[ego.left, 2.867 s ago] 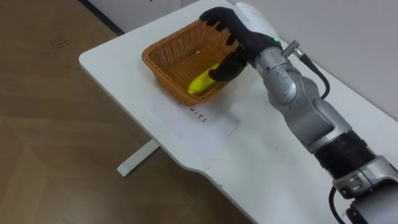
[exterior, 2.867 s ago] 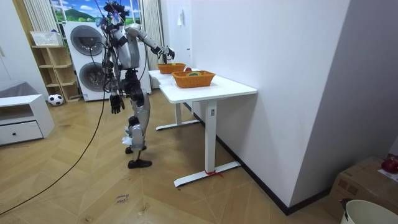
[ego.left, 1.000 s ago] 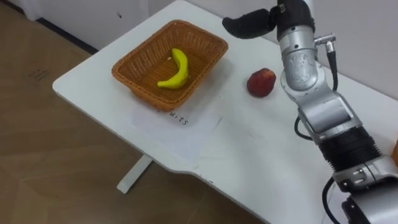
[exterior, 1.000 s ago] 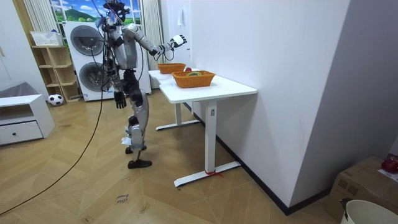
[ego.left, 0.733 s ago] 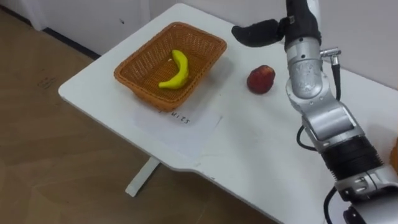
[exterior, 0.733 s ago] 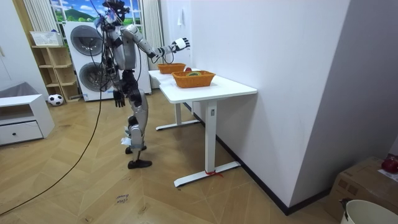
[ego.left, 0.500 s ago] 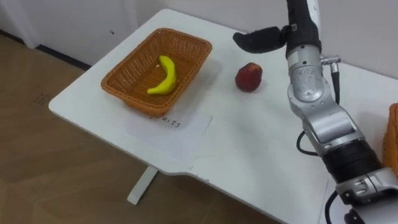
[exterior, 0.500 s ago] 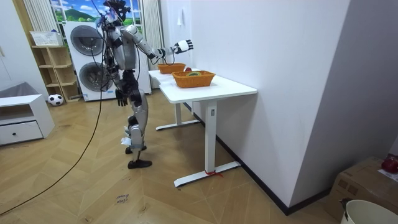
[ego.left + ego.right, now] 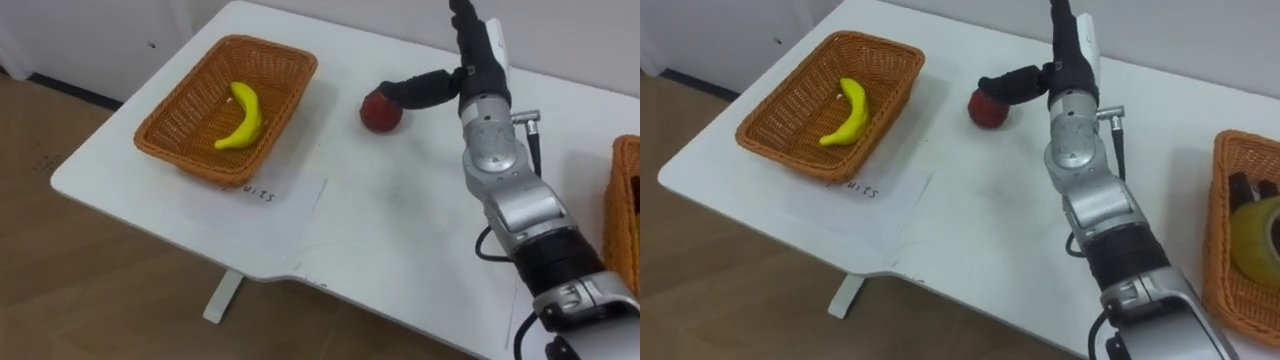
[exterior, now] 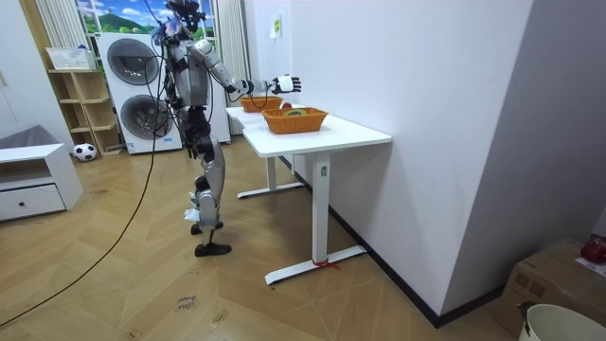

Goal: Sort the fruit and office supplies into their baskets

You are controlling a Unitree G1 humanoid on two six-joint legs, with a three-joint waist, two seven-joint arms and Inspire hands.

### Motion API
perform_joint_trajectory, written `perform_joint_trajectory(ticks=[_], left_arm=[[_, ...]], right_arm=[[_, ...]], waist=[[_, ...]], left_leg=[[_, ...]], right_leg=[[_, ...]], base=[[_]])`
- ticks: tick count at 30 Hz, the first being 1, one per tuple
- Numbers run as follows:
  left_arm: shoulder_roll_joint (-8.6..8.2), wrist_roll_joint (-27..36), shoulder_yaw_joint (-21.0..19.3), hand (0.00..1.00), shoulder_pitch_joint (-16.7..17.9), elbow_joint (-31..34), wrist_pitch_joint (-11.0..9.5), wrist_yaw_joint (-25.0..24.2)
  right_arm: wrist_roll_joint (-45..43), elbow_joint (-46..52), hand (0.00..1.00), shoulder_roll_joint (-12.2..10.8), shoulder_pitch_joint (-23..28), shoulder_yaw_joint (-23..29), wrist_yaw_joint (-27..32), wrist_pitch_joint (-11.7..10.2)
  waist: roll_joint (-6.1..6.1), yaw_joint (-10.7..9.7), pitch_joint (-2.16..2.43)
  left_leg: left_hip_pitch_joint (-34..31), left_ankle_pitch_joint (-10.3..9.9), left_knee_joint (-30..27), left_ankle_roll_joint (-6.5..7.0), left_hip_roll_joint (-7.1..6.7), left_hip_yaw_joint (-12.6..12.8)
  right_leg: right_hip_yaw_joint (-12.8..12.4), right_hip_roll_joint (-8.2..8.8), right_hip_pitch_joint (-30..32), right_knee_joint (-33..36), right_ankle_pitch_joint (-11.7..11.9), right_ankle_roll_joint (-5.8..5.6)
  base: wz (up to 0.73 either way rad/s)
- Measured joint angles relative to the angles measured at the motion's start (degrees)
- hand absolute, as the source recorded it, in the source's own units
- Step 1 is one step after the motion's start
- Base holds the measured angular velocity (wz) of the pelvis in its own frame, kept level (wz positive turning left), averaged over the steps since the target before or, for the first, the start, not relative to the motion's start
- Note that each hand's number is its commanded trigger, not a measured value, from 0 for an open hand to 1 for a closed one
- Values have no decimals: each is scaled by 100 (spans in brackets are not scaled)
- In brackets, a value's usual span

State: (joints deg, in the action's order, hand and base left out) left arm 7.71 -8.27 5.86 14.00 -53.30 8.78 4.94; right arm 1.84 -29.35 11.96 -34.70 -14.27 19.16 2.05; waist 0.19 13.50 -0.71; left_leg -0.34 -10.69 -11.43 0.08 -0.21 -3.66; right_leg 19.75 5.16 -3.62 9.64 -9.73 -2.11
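**White table** (image 9: 400,230): carries every item below; the robot stands at its long edge.

**Fruit basket** (image 9: 168,102): wicker, taken as the reference point for this entry.

**Second basket** (image 9: 1214,232): well apart from the fruit basket, to its right. Holds a yellow tape roll (image 9: 1255,225).

**Paper label** (image 9: 265,200): flat on the table, its edge tucked just under the fruit basket's near wall.

**Right hand** (image 9: 478,62): to the right of the fruit basket, spread wide with fingers level and forward. The thumb reaches over the apple and nothing is gripped.

**Left hand** (image 10: 194,144): low at the robot's hip, far from the fruit basket; cannot tell its state.

**Banana** (image 9: 240,115): lies inside the fruit basket, sorted.

**Apple** (image 9: 380,110): on the table near the fruit basket's right side, apart from it, not yet sorted.

**Handling note:** the step in hand looks like taking the apple. The palm should probably come down behind it before the fingers curl. A round fruit may roll from a thumb-only touch.
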Motion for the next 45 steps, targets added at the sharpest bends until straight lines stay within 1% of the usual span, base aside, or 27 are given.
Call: perform_joint_trajectory(ticks=[3, 7, 17, 23, 27, 30, 36, 39, 41, 45], left_arm=[[-5, 133, 0, 0, 2, 6, -2, 11], [-14, 327, -4, 0, 50, 47, -3, 75], [-13, 436, -3, 0, 67, 73, -3, 121], [-9, 435, -7, 0, 69, 69, -3, 112], [1, 431, -16, 0, 72, 70, -3, 106], [2, 430, -20, 0, 79, 44, -3, 89], [2, 436, -11, 0, 76, -54, -4, 60], [-2, 436, -5, 0, 79, -114, -4, 59], [-10, 436, -3, 0, 78, -158, -4, 58], [-11, 437, 7, 0, 76, -191, -3, 57]], right_arm=[[0, 0, 0, -35, 0, -1, -11, 0], [6, -1, 0, -32, 0, 32, -94, 0], [52, -204, 0, -34, 10, 147, -504, 8], [243, -232, 0, -55, 37, 146, -690, 9], [248, -428, 0, -58, 38, 146, -756, 10], [248, -554, 0, -66, 38, 146, -836, 11], [241, -895, 0, -66, 38, 144, -882, 11], [241, -1053, 0, -66, 38, 144, -884, 13], [240, -1071, 0, -66, 38, 144, -884, 49], [242, -1071, 0, -67, 37, 144, -884, 49]], waist=[[45, -31, 18], [70, -66, 13], [80, -123, 9], [59, -98, 12], [-5, -57, 48], [-30, -37, 53], [-96, -25, 37], [-124, -28, 19], [-132, -29, 13], [-149, -31, -5]], left_leg=[[-51, 1, 6, 0, 0, 0], [-55, 1, 10, -1, -2, -1], [-94, 2, 8, 1, -8, -1], [-107, 6, 1, 7, -9, 2], [-116, 11, -2, 12, -9, 2], [-113, 12, -4, 14, -16, 2], [-99, 13, -10, 16, -19, 1], [-101, 13, -10, 16, -20, 1], [-103, 13, -11, 16, -20, 1], [-125, 13, -22, 16, -21, -2]], right_leg=[[0, 0, 59, 1, 0, 0], [78, 8, 64, -5, 0, 0], [165, 25, 79, -1, 0, -1], [161, 27, 89, 13, 0, -1], [162, 29, 99, 21, 0, 0], [158, 37, 98, 22, 0, 0], [179, 44, 76, 22, 0, -1], [182, 45, 77, 21, 0, -1], [185, 46, 77, 21, 0, -1], [237, 56, 80, 23, 0, -1]], base=[[0], [0], [1], [0], [0], [0], [0], [0], [0], [2]])
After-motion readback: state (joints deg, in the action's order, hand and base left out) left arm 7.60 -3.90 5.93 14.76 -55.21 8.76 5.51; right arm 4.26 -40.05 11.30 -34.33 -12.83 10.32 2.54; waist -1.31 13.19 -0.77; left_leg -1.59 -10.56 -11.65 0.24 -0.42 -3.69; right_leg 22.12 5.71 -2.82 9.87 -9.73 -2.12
